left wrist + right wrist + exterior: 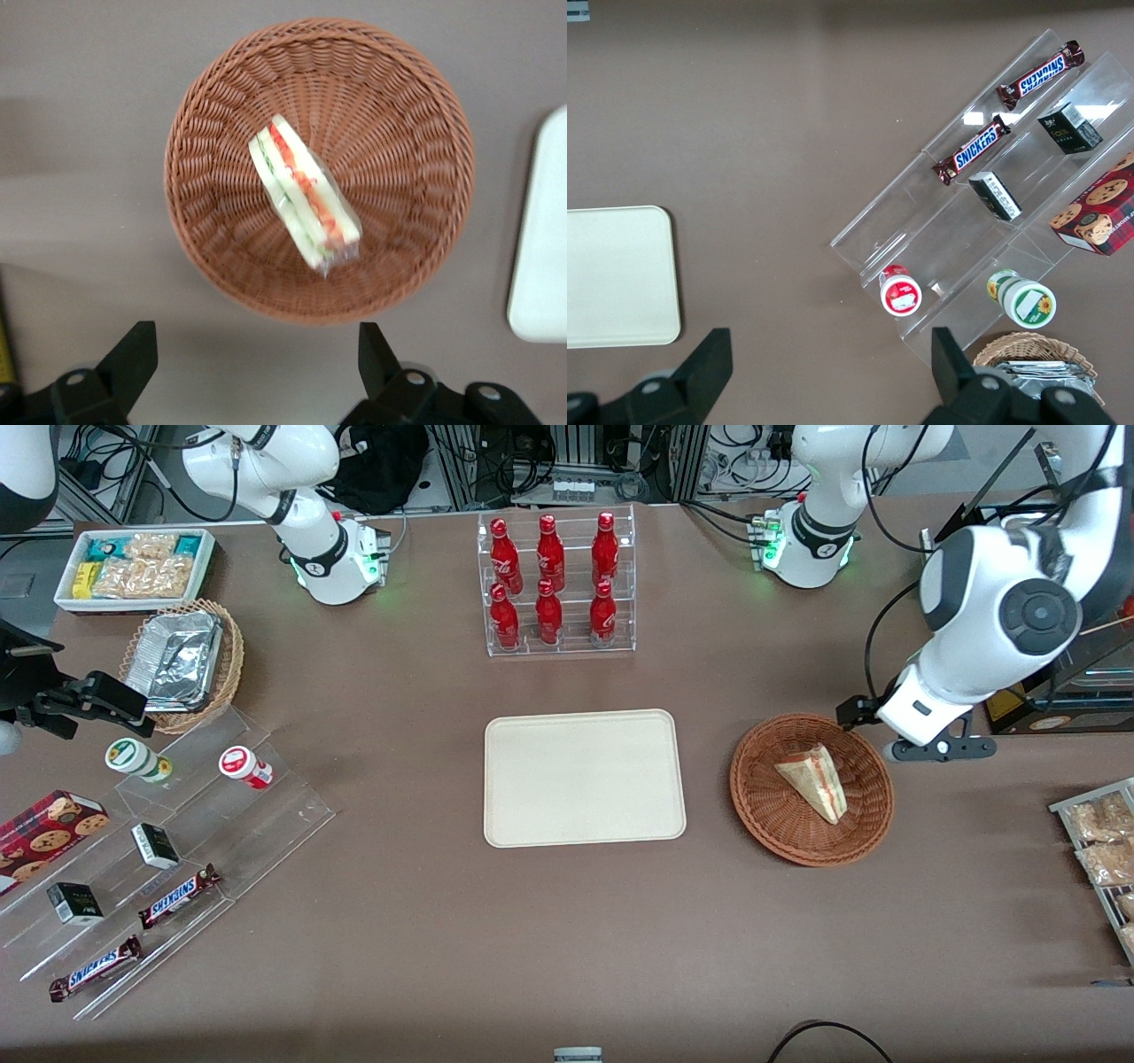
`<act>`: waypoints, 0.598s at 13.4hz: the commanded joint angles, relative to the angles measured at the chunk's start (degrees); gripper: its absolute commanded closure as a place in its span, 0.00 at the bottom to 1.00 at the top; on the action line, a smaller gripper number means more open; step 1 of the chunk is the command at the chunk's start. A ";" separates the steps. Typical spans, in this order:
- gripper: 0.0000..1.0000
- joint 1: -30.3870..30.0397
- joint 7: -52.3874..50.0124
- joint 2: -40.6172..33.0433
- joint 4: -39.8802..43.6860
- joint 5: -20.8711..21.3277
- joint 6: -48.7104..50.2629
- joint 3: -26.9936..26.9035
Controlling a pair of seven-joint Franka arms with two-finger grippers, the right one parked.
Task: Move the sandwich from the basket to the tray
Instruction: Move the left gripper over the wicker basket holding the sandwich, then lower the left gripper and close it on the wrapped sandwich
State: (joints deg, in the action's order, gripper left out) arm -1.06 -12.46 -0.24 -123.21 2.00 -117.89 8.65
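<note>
**Sandwich lying in the basket, gripper spread above the table**

The sandwich (813, 780) is seen lying on its side inside the reddish-brown basket (760, 797), its layered red and green edge shown clearly in the left wrist view (304, 192). The basket (213, 115) is set on the brown table (425, 921), toward the working arm's end, beside the cream tray (585, 778), from which it is kept apart by a strip of bare tabletop. Nothing is carried on the tray. The gripper (257, 354) is held above the table just outside the basket's rim, its fingers (376, 354) spread wide and nothing grasped between them. A rack of red bottles (556, 584) is placed farther from the front camera than the tray.
</note>
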 commanded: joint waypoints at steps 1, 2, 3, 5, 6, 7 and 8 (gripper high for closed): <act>0.00 0.27 -7.29 -0.03 -4.93 0.19 -7.68 0.05; 0.00 0.88 -10.36 0.76 -4.85 0.11 -8.40 0.05; 0.00 1.41 -14.48 1.55 -4.85 0.19 -9.62 0.05; 0.00 1.85 -23.80 3.49 -4.85 0.19 -12.35 0.05; 0.00 2.37 -26.97 4.37 -4.85 0.19 -13.06 0.05; 0.00 2.47 -29.18 5.16 -4.76 0.19 -13.67 0.05; 0.00 2.47 -31.46 5.86 -4.85 0.19 -14.55 0.05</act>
State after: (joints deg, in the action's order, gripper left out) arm 0.88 -38.92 4.33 -127.99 1.97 -130.47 8.88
